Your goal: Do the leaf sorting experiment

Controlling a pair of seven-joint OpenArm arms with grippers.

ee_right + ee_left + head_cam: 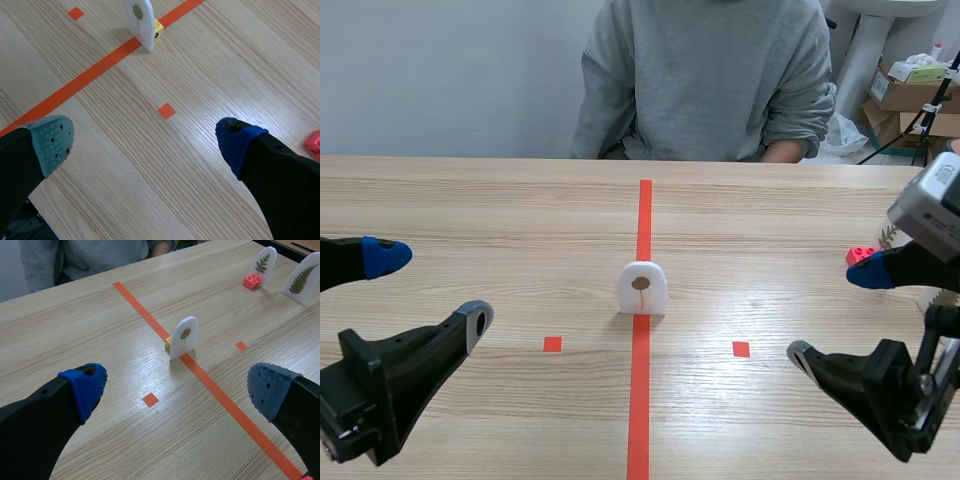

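Scene view puts my left fingers (pixel 470 325) low at the near left and my right fingers (pixel 810 358) low at the near right. Both pairs are spread wide with nothing held, and only bare wooden worktop (pixel 500 210) shows in each gap. Between the two arms, well ahead of both, a white arched leaf card (pixel 643 287) stands upright on the orange-red tape line (pixel 640 420). It bears one small round brown leaf on a stem. From my left wrist I see a yellow brick (pixel 169 343) touching the card at its foot, also on the line. Farther off on my right side stand two more white cards with feathery leaves — a green-leaf card (pixel 263 264) with a red brick (pixel 252 282) at its base, and a fern card (pixel 302 278) near it. A person in a grey sweatshirt (pixel 705 90) sits across the worktop.
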